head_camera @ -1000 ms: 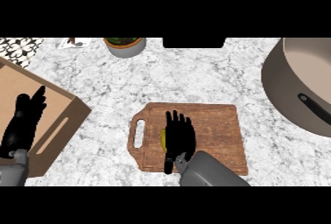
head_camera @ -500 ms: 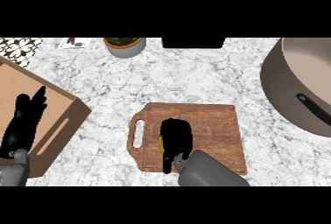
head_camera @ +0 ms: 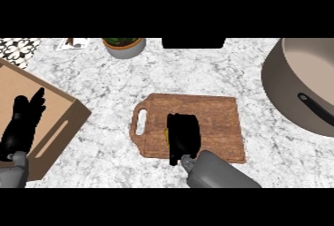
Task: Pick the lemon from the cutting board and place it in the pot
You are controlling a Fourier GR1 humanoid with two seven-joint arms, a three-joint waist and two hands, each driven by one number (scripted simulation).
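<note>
Your right hand (head_camera: 183,134) is now curling its fingers down over the lemon (head_camera: 168,133) on the cutting board (head_camera: 215,119); a moment ago they were stretched flat. That looks like the grasp closing. The pot (head_camera: 290,88) is waiting far right. Your left hand (head_camera: 23,123) is resting open at the left.

1. Even, bright light falls across the pale marble table (head_camera: 195,75), without glare.
2. Shadows are faint; the wooden box (head_camera: 46,119) shows one darker side.
3. No blur anywhere.
</note>
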